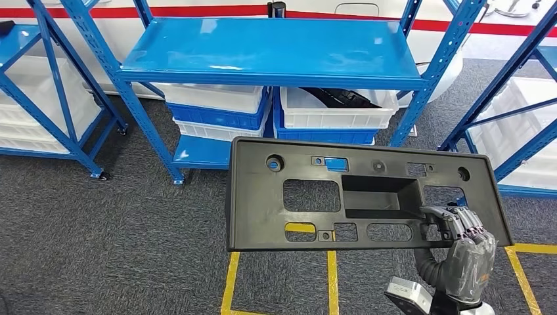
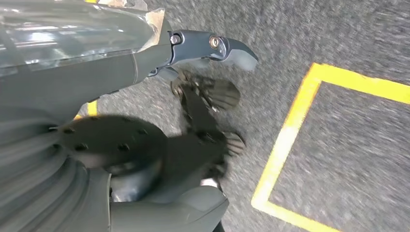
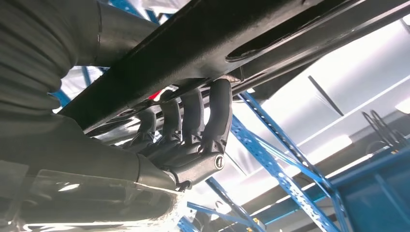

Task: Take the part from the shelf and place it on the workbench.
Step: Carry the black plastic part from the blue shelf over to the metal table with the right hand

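The part (image 1: 263, 197) is a wide black plastic panel with several cut-outs and a boxed recess in its middle. It hangs level in the air in front of the blue shelf (image 1: 269, 49), above the carpet. My right hand (image 1: 460, 243) grips its near right corner from below, with its fingers hooked over the edge. In the right wrist view the fingers (image 3: 193, 121) curl over onto the upper side of the part (image 3: 217, 34). In the blurred left wrist view my left hand (image 2: 203, 106) hangs over the floor, its fingers apart and holding nothing.
Under the shelf stand white and blue bins (image 1: 217, 98), one white bin (image 1: 335, 108) holding another dark part (image 1: 341, 97). More blue racks stand at left (image 1: 39, 85) and right (image 1: 519, 118). Yellow tape lines (image 1: 332, 275) mark the grey carpet.
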Robot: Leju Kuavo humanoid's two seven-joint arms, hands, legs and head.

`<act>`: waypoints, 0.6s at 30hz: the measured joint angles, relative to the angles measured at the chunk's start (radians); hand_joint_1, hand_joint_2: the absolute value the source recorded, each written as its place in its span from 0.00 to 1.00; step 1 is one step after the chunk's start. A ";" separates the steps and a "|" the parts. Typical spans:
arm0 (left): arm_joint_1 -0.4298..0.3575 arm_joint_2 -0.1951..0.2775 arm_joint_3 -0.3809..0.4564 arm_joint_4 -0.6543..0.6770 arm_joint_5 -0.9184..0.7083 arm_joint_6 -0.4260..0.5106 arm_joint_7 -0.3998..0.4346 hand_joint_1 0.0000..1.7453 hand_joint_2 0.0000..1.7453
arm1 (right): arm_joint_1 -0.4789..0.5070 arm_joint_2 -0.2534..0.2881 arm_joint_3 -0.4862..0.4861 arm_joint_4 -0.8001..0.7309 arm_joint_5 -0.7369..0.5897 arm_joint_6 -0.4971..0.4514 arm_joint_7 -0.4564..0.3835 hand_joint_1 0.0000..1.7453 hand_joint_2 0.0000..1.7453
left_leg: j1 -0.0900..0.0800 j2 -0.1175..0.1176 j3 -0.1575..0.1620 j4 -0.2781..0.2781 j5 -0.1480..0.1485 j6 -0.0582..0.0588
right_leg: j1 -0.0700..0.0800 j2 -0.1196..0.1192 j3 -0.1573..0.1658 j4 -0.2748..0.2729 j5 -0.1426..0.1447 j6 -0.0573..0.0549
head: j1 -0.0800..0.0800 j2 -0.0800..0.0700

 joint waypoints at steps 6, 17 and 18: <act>-0.002 -0.002 0.013 0.000 0.008 0.012 0.005 0.00 1.00 | -0.032 -0.001 0.008 0.010 -0.008 0.011 0.000 1.00 1.00 | -0.001 0.011 -0.031 -0.043 0.049 0.029 | 0.000 0.000 -0.056 0.093 -0.066 0.015 | 0.006 0.000; -0.002 -0.003 0.023 0.000 0.023 0.016 0.008 0.00 1.00 | -0.102 -0.012 0.019 0.055 -0.038 0.019 0.000 1.00 1.00 | -0.009 0.016 -0.147 -0.003 0.128 0.002 | 0.005 0.004 0.123 -0.026 -0.102 0.023 | 0.007 0.000; -0.002 -0.003 0.025 0.000 0.025 0.017 0.008 0.00 1.00 | -0.104 -0.012 0.020 0.057 -0.039 0.019 0.000 1.00 1.00 | -0.009 0.016 -0.147 -0.003 0.132 0.000 | 0.006 0.004 0.118 -0.023 -0.101 0.021 | 0.006 0.000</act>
